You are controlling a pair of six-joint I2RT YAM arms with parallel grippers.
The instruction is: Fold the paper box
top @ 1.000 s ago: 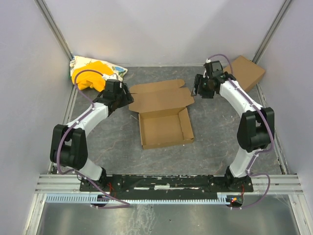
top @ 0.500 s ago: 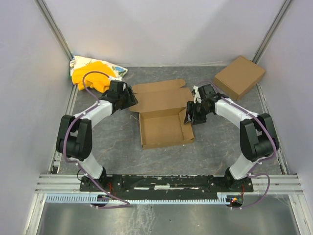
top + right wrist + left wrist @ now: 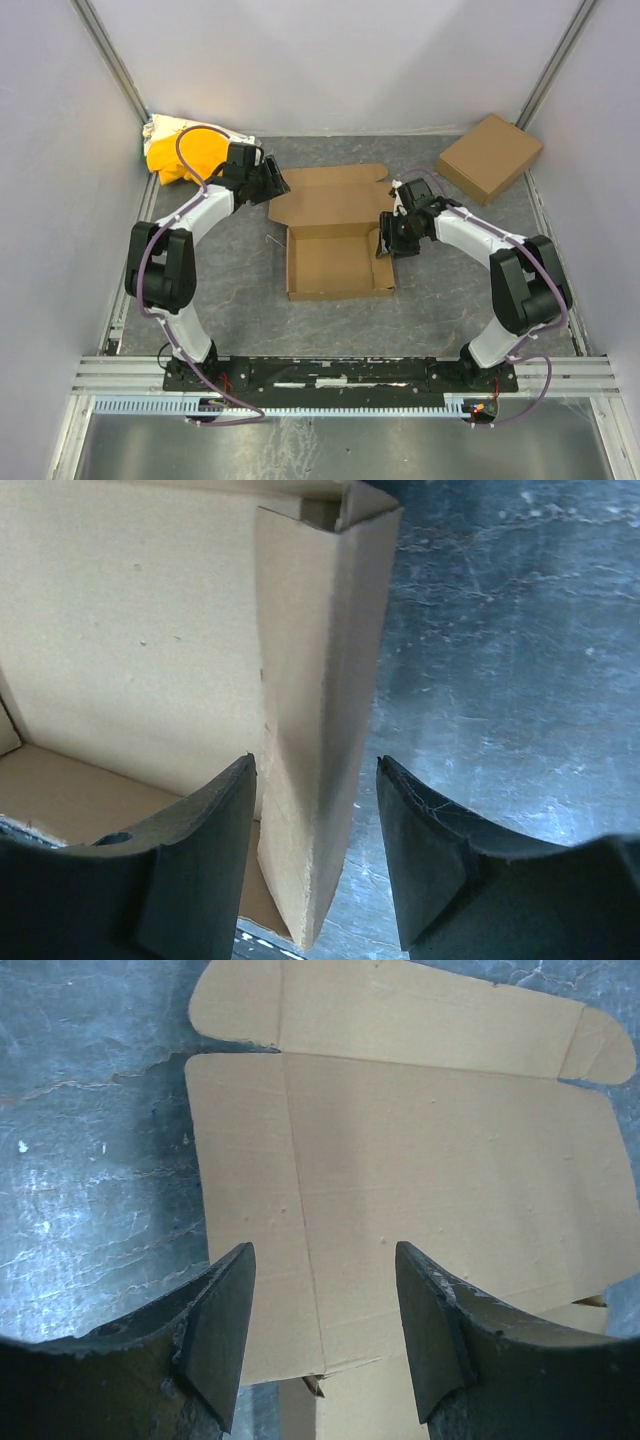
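Observation:
The paper box point(image 3: 338, 262) lies in the middle of the table as an open tray with raised walls. Its lid point(image 3: 330, 197) lies flat toward the back. My left gripper point(image 3: 273, 184) is open and hovers over the lid's left rear corner; the left wrist view shows the flat lid point(image 3: 420, 1140) and its side flap crease between my open fingers point(image 3: 222, 1330). My right gripper point(image 3: 389, 235) is open and straddles the tray's upright right wall point(image 3: 320, 710), one finger point(image 3: 215, 850) inside the tray and the other outside. The wall stands in the gap, and the fingers are not closed on it.
A second closed brown cardboard box point(image 3: 490, 157) lies at the back right corner. A yellow-and-white cloth bundle point(image 3: 180, 150) lies at the back left, just behind my left arm. White enclosure walls stand on three sides.
My right gripper came down from the back right to the tray's right wall and now straddles it. My left gripper moved back and right to the lid's left rear corner.

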